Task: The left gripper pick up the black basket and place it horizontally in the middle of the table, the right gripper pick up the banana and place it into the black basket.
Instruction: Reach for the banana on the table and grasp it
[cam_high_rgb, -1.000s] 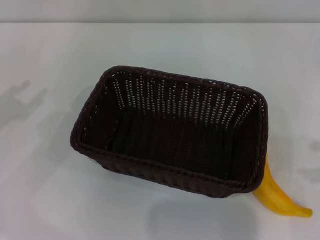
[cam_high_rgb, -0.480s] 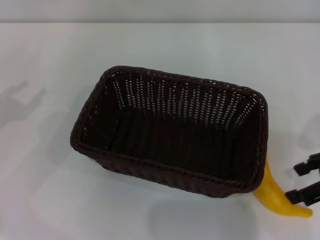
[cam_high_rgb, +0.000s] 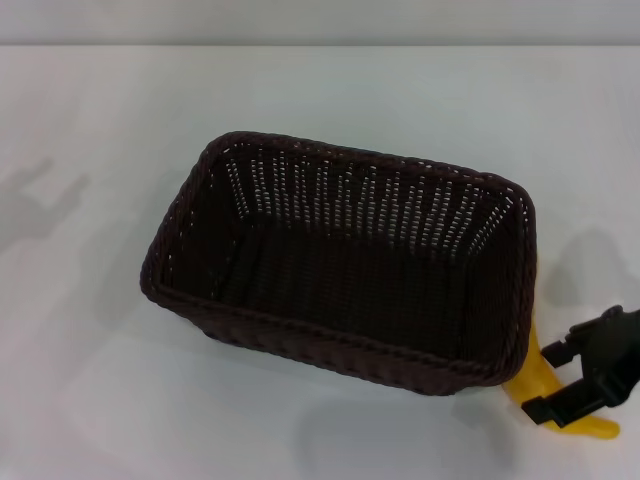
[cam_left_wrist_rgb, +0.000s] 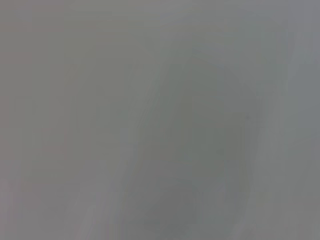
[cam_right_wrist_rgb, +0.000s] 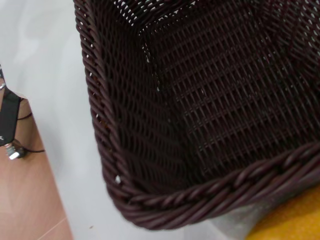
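Note:
The black basket (cam_high_rgb: 340, 270) stands open side up in the middle of the white table (cam_high_rgb: 90, 400). The yellow banana (cam_high_rgb: 545, 385) lies on the table against the basket's near right corner, partly hidden by the basket and by my right gripper. My right gripper (cam_high_rgb: 548, 380) is open at the lower right, with one jaw on each side of the banana's middle. The right wrist view shows the basket's braided corner (cam_right_wrist_rgb: 165, 200) close up and a patch of the banana (cam_right_wrist_rgb: 292, 220). My left gripper is out of view; the left wrist view shows only blank grey.
The table's far edge (cam_high_rgb: 320, 45) runs along the top of the head view. In the right wrist view the table's edge meets brown floor (cam_right_wrist_rgb: 25, 190), where a black object with a cable (cam_right_wrist_rgb: 7, 120) lies.
My right gripper has come in from the right edge and moved left and down until its jaws straddle the banana. The basket and the banana have not moved.

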